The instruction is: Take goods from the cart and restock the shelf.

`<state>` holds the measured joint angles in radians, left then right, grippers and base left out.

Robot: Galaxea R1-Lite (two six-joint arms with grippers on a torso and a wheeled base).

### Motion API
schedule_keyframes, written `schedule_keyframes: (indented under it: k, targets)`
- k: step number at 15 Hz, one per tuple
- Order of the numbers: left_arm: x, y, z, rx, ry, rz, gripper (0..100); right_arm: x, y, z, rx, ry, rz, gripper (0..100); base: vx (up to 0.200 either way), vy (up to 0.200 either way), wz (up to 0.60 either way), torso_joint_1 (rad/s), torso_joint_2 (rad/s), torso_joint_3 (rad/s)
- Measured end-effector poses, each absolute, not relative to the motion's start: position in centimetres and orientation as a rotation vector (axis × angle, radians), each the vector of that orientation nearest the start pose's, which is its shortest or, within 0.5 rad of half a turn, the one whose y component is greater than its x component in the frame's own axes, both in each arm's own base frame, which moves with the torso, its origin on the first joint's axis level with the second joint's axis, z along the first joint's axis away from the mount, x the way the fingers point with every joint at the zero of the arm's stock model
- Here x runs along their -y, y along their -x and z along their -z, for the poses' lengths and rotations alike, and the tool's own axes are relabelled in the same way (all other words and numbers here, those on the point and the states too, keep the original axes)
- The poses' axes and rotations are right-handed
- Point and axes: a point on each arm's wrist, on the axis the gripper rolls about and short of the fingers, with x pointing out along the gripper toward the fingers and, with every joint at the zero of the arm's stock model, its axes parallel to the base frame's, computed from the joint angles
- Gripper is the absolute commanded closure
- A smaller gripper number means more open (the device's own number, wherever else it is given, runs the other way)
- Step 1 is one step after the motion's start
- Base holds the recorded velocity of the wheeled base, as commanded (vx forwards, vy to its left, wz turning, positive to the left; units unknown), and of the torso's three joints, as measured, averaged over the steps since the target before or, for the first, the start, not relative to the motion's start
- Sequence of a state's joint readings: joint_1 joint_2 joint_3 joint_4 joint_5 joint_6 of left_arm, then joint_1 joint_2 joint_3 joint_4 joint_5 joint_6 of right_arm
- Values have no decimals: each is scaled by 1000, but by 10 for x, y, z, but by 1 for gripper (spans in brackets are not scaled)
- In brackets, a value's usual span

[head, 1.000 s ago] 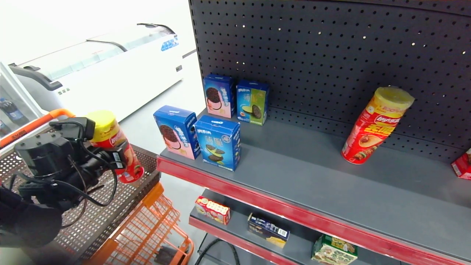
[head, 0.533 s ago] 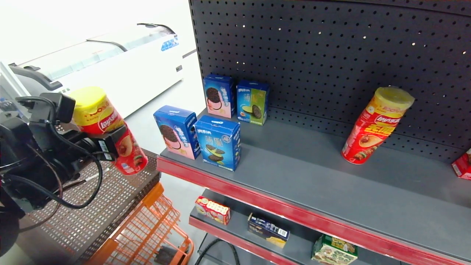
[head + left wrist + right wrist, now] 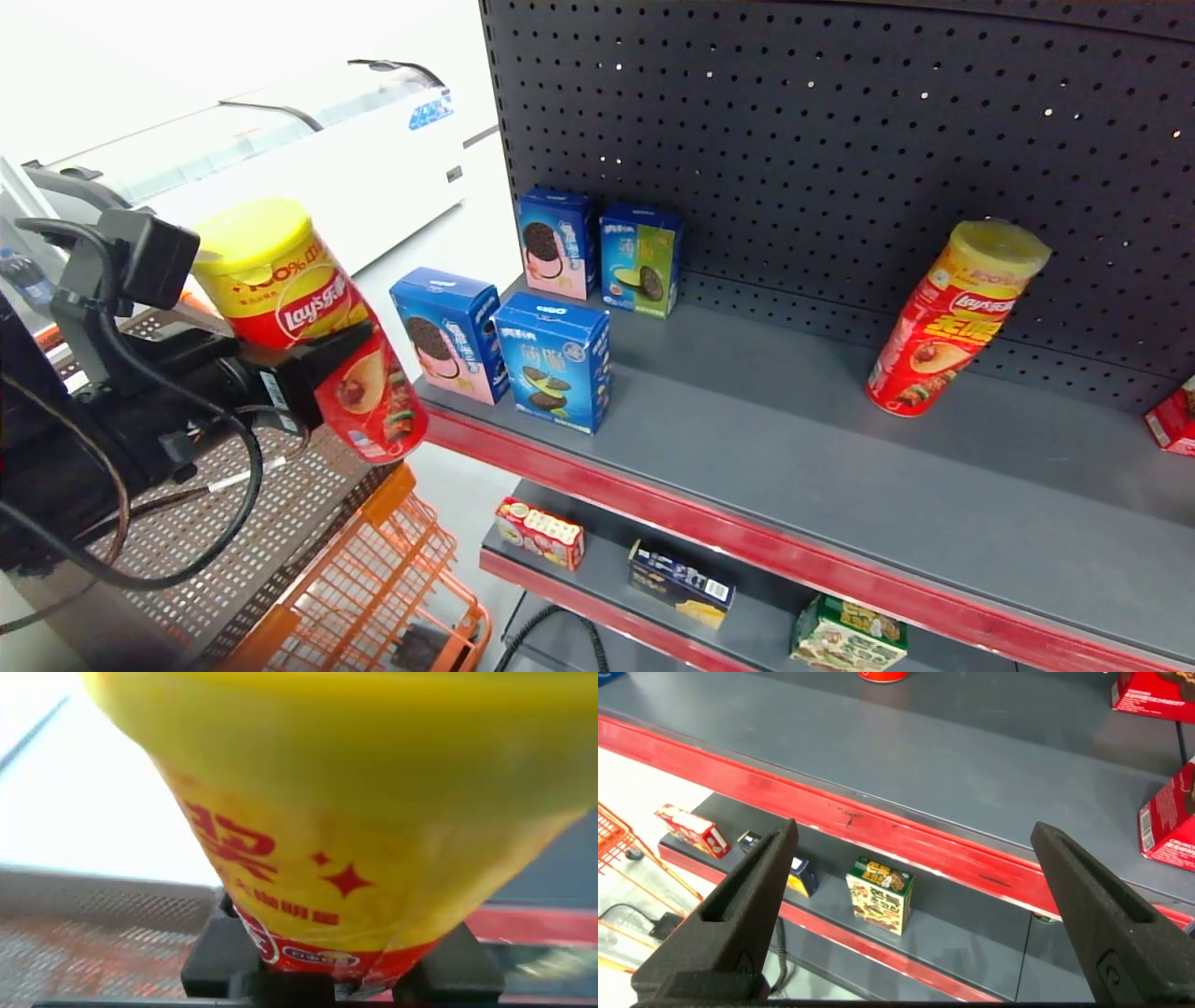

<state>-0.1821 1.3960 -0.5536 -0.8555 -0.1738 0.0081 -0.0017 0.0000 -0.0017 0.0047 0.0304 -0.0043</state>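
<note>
L tool (image 3: 317, 371) clamped on chip can (image 3: 280, 280), tilted, left of frame over cart (image 3: 355, 571), near shelf (image 3: 747, 448) edge. R tool (image 3: 920, 910) released, wide apart.

Can (image 3: 308, 327) apparently above cart (image 3: 308, 579), left of shelf (image 3: 794, 485), boxes (image 3: 553, 373) and second can (image 3: 952, 317) on shelf

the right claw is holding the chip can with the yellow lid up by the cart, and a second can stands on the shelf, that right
Not quite. The left claw holds the chip can, as the head view shows; the right claw is open with nothing in it. The rest is right: the lid is yellow, the can is up by the cart, and a second can stands on the shelf.
</note>
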Motion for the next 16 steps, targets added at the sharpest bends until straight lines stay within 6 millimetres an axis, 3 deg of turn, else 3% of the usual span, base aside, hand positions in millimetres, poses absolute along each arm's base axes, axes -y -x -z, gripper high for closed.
schedule_keyframes:
  k: [7, 11, 16]
  targets:
    - [57, -198, -207, -8, -11, 543, 100, -1, 23, -75, -3, 4, -29, 0, 0, 0, 0, 0, 0, 0]
    - [70, -194, -213, 8, -7, 662, 100, -1, 23, -75, -3, 4, -29, 0, 0, 0, 0, 0, 0, 0]
    - [76, -175, -215, -112, -9, 772, 100, -1, 23, -75, -3, 4, -29, 0, 0, 0, 0, 0, 0, 0]
